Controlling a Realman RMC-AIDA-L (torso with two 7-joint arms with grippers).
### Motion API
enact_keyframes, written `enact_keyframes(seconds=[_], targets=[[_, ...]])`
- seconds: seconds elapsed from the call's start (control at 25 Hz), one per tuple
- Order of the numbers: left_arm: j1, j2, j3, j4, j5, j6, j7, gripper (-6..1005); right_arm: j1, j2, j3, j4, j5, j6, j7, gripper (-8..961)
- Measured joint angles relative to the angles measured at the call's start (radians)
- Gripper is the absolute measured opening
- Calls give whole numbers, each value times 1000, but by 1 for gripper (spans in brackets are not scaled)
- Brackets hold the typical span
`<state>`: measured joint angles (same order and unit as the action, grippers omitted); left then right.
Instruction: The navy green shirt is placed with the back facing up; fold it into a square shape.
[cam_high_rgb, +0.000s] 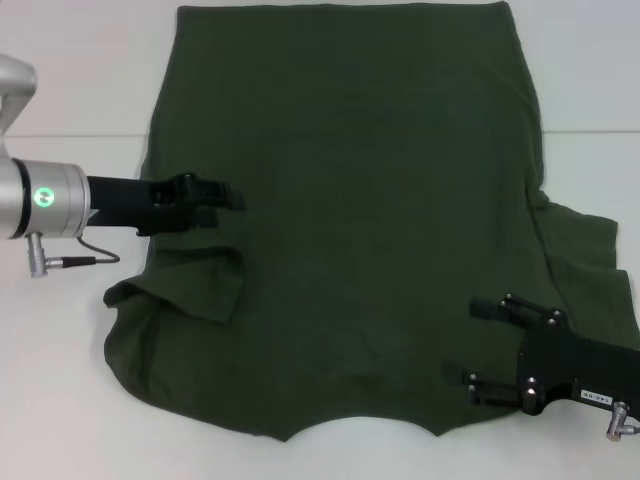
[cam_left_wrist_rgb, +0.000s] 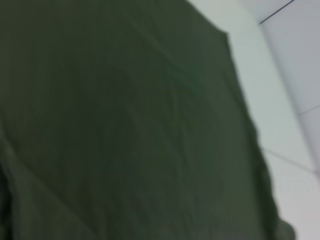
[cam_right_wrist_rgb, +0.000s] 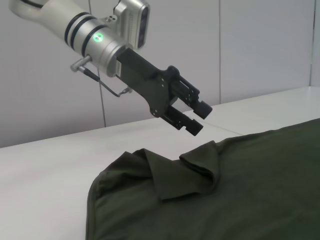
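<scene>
We see the navy green shirt (cam_high_rgb: 370, 230) as soft matt cloth on a smooth white surface (cam_high_rgb: 70, 400); beside it, the left end effector (cam_high_rgb: 215, 200) looks matt black plastic behind brushed metal.

Left claw (cam_high_rgb: 222, 200) hovers with fingers parted; right claw (cam_high_rgb: 480, 346) spread wide.

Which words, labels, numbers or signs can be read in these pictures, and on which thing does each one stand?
No text can be read.
Right gripper: a small white label sits on its body, but the print is too small to read.
Left gripper: a green lit mark glows on the wrist behind it; it is a light, not letters.
Navy green shirt: the visible side is plain, no print.
</scene>
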<state>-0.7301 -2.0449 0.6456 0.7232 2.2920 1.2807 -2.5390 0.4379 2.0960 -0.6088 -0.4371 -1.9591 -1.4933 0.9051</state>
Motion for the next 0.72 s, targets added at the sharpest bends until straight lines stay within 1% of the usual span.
enact_keyframes(seconds=[0.08, 0.12, 0.16, 0.24, 0.32, 0.36, 0.4, 0.44, 0.56, 0.64, 0.68, 0.72], targets=[[10, 19, 0, -36, -46, 16, 15, 400, 0, 0, 0, 0, 0, 0, 0, 941], [24, 32, -1, -45, -50, 22, 22, 461, 0, 0, 0, 0, 1, -1, 0, 941], [24, 32, -1, -45, -50, 22, 22, 521, 1, 1, 0, 0, 2, -1, 0, 941], [46, 44, -8, -38, -39, 40, 41, 643, 1, 0, 0, 0, 1, -1, 0, 940], [64, 50, -24, -23, -34, 80, 96, 686, 0, -1, 0, 0, 1, 0, 0, 940], [90, 49, -58, 13, -33, 136, 207, 708, 0, -1, 0, 0, 1, 1, 0, 940], [110, 43, -76, 42, -34, 157, 281, 729, 0, -1, 0, 0, 1, 2, 0, 939], [110, 43, -76, 42, -34, 157, 281, 751, -1, -1, 0, 0, 1, 2, 0, 939], [159, 19, -105, 124, -43, 163, 422, 815, -1, -1, 0, 0, 2, 3, 0, 939], [179, 11, -114, 153, -38, 149, 452, 858, 0, -1, 0, 0, 1, 3, 0, 938], [182, 10, -116, 156, -28, 142, 448, 880, 0, -1, 0, 0, 1, 3, 0, 938], [182, 11, -117, 154, -4, 129, 421, 879, 0, -1, 0, 0, 1, 3, 0, 938]])
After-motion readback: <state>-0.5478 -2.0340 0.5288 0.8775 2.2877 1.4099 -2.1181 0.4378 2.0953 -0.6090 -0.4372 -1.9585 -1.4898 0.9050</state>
